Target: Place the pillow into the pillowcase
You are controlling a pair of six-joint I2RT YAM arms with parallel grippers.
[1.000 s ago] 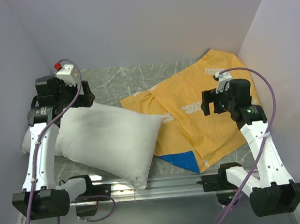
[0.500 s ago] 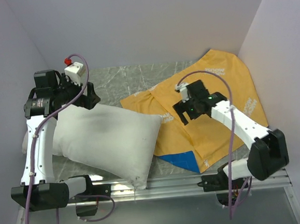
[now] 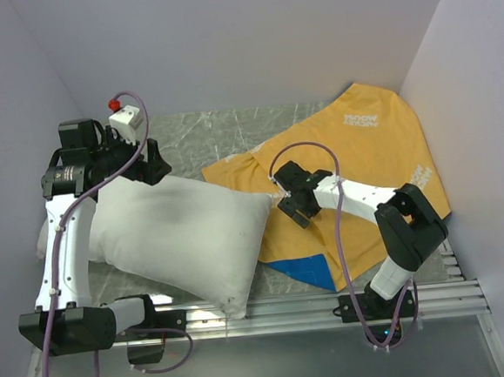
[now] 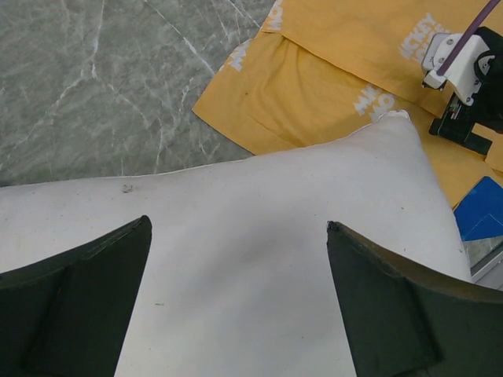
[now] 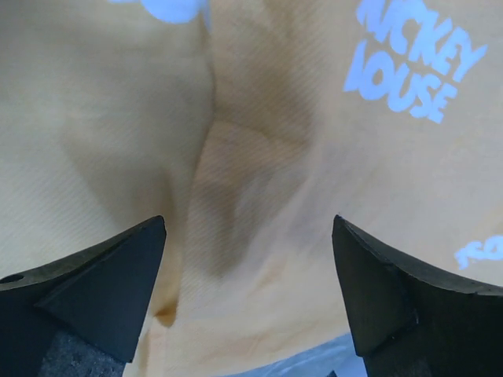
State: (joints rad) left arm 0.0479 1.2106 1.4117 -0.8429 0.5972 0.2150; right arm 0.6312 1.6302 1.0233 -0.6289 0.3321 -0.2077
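Top external view: a plump, plain white rectangular fabric pillow [image 3: 182,238] lies on the left half of the grey marbled surface [image 3: 221,134], wholly outside the thin orange-yellow fabric pillowcase [image 3: 362,145], which is spread over the right half and reaches the back right corner. The pillow's right end overlaps the pillowcase's left edge. A wedge of the case's bright blue face [image 3: 307,271] shows at the near edge, just beside the metal rail [image 3: 288,308] that runs along the front of the surface.

The left hand [image 3: 141,167] hangs at the pillow's far left edge. In the left wrist view its two dark fingers [image 4: 78,290] stand wide apart with white cloth filling the space below them and nothing gripped; whether they touch the pillow cannot be told.

The right arm stretches left across the case, and the right hand [image 3: 290,201] sits low over the orange fabric, just beside the pillow's right corner. The right wrist view shows its fingers [image 5: 94,283] spread wide, empty, on either side of a soft crease [image 5: 212,181] in the cloth, with the white "MICKEY MOUSE" lettering [image 5: 413,67] up to the right and a sliver of blue at the bottom edge. Contact with the fabric cannot be judged.

Purple cables [image 3: 340,251] loop along both arms.
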